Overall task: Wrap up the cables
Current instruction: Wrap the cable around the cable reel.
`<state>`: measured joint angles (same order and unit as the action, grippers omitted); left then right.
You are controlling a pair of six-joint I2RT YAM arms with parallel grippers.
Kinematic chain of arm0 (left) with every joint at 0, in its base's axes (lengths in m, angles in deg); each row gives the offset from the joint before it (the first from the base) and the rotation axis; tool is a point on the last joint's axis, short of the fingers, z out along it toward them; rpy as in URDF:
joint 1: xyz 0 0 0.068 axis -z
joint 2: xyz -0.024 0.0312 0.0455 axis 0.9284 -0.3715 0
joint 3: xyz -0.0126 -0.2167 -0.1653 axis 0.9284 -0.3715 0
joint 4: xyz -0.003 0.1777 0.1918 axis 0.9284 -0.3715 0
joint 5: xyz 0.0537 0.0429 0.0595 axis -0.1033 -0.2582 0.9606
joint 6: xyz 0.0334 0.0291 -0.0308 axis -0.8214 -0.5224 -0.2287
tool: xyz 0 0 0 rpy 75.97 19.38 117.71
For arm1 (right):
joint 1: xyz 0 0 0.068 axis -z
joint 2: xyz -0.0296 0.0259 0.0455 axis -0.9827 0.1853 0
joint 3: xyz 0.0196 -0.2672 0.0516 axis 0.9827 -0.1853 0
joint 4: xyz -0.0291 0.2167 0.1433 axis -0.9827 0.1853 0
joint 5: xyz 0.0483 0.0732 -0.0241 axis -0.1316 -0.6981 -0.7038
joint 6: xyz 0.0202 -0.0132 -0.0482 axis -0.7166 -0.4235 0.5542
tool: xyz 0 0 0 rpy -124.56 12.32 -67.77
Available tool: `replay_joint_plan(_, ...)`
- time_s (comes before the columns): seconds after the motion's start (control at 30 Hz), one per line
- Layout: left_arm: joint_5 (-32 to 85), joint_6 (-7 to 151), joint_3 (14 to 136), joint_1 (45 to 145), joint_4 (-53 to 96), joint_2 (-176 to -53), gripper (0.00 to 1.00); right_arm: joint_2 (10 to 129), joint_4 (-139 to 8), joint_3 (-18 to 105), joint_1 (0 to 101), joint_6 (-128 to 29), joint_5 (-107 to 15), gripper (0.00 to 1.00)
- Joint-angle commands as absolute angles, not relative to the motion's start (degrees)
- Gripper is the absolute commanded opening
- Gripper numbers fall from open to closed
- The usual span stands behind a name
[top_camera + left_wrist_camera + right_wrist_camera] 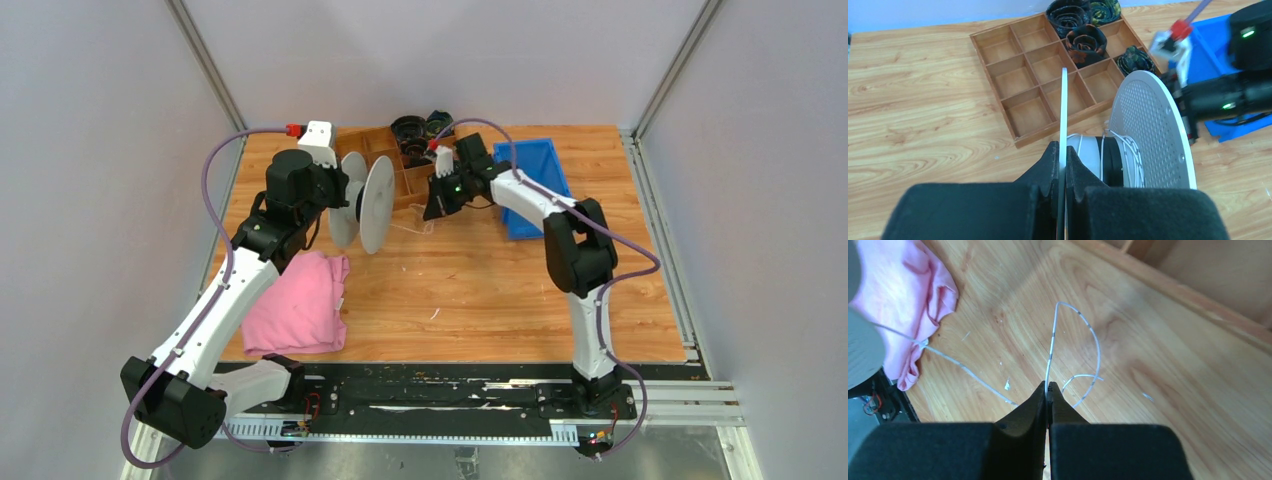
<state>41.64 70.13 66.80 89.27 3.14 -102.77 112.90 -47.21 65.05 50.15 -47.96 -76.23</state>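
White-grey cable, very thin, is lying in loose loops on the wooden counter. One strand is running straight up into the right tool, whose jaws are pressing together on it. Another stretch is trailing past the pink cloth toward the left edge of that view.

In the left wrist view, the left tool is clamping closed on the thin edge of one flange of the spool. It is holding the spool on edge with both flanges upright, near the wooden tray. A few turns of cable are already sitting around the hub.

The step in hand looks like winding: one arm is steadying the spool while the other is taking up slack. The task seems only partly done, since much of the cable is off the hub.

The next move probably calls for carrying the pinched strand around the hub, between the two flanges. It will need light tension, as so thin a strand could slip from the jaws or catch on a flange rim.
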Motion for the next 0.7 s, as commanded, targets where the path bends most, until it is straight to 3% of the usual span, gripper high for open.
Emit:
replay_joint_plan(0.0, 44.0, 68.9, 68.7, 89.0, 7.3, -102.0, 0.0, 104.6, -45.9, 65.3, 54.9, -46.5, -78.3, 0.01)
replay_joint_plan(0.43, 45.8, 67.9, 69.8, 88.3, 8.2, -102.3, 0.0, 98.0, -43.5, 63.1, 61.6, -44.0, -73.0, 0.01)
replay_joint_plan(0.67, 47.4, 69.1, 73.1, 87.1, 7.3, -103.0, 0.0, 96.6, -42.6, 55.4, 62.4, -37.2, -71.4, 0.01)
